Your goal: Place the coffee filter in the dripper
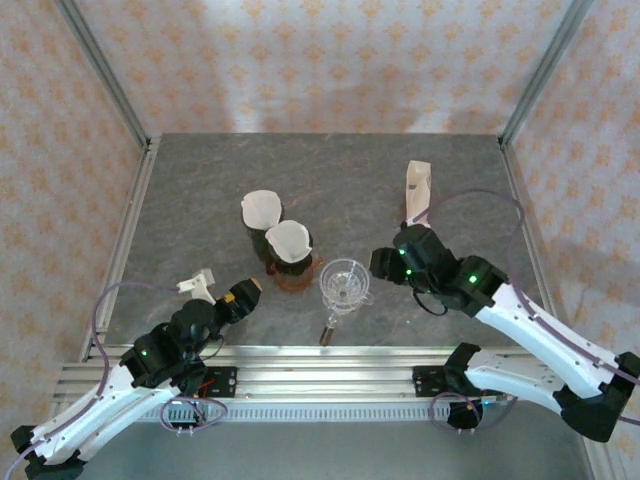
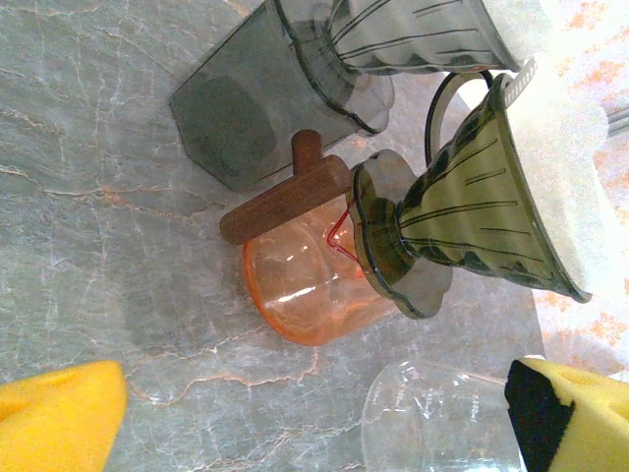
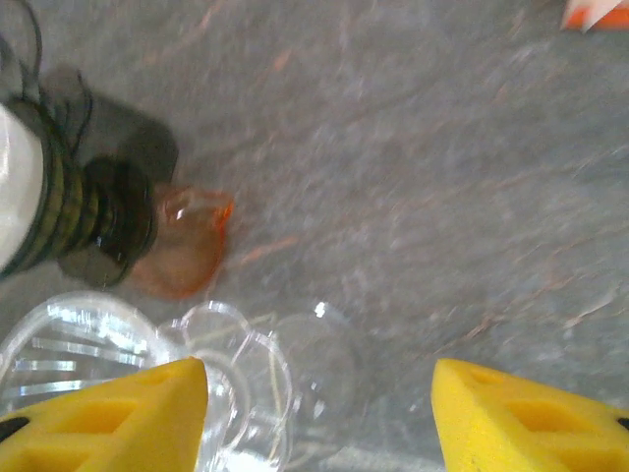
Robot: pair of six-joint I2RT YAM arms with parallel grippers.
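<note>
Finds the coffee filter point(image 1: 289, 238) just left of center in the top view, seated in a dark dripper point(image 2: 472, 206) standing on an orange server point(image 1: 295, 281). Points its tip down into the cone and opens its mouth straight up at the overhead camera, long axis vertical. In the left wrist view, lays that same axis from lower left to upper right, with the white paper along the right edge of the frame and a wooden handle point(image 2: 285, 202) crossing beside the server. Shows a 2nd filter point(image 1: 262, 208) in another dark cone, up and left of the 1st and just beside it. Places a clear glass dripper point(image 1: 344, 281) just right of the server, mouth up. Puts the left gripper point(image 1: 248, 291) lower left of the server, yellow pads point(image 2: 59, 413) spread wide with nothing between. Sets the right gripper point(image 1: 380, 263) just right of the clear glass dripper, jaws parted and gripping nothing, bare grey table point(image 3: 413, 147) beyond them.
</note>
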